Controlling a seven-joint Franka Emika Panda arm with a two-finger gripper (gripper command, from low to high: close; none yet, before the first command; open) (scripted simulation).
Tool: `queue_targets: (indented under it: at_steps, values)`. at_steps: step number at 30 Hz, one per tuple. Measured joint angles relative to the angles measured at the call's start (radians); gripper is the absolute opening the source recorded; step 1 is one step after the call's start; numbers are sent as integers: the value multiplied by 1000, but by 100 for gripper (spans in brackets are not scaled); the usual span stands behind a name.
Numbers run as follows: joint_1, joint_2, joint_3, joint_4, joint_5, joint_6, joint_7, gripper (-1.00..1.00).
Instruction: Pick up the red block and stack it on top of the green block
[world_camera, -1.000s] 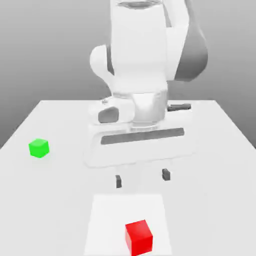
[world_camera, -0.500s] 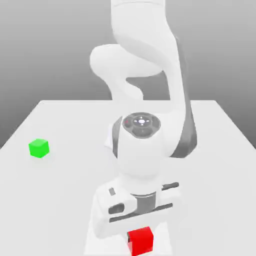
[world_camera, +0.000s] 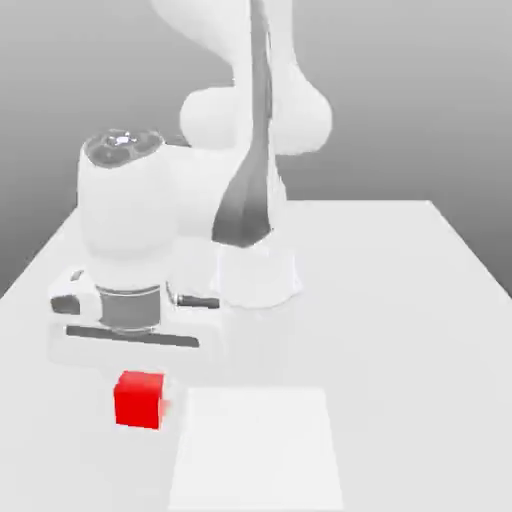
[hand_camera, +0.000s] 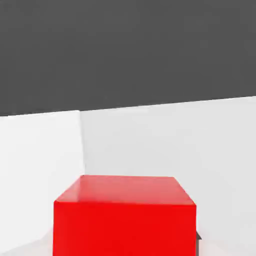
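Red is the colour that stands out: the red block (world_camera: 139, 399) hangs directly under the white hand of the Panda arm (world_camera: 240, 130), toward the exterior view's left and near the front of the white desk (world_camera: 400, 330). The fingers (world_camera: 139, 385) are drawn in tight on the red block, holding it between them, though the fingers themselves are mostly hidden behind the cube and the broad hand body above it. The block appears lifted a little clear of the desk surface, with a faint pale shadow beside it. Just to the exterior view's right of the block lies a lighter square patch (world_camera: 258, 445) on the desk, and the block sits outside its edge. The arm rises from its base near the middle of the desk, bends over and reaches down to the exterior view's left, its wrist joint a rounded white cylinder with a grey cap above the hand. In the hand view, the red block (hand_camera: 125, 217) sits close up, its top face and one side face plain and smooth, with the white desk (hand_camera: 165, 140) stretching beyond it to a dark grey background. A thin dark edge of one finger (hand_camera: 198, 240) peeps out at the cube's side.
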Motion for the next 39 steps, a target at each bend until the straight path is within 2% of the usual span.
queue_targets:
  at_steps: [17, 25, 39]
  values:
    - [-629, -304, -313, -271, -237, -18, 410, -100]
    - [-578, -236, -375, -287, -121, 57, 342, -100]
    - [-442, -79, -433, -286, 153, 176, 154, -100]
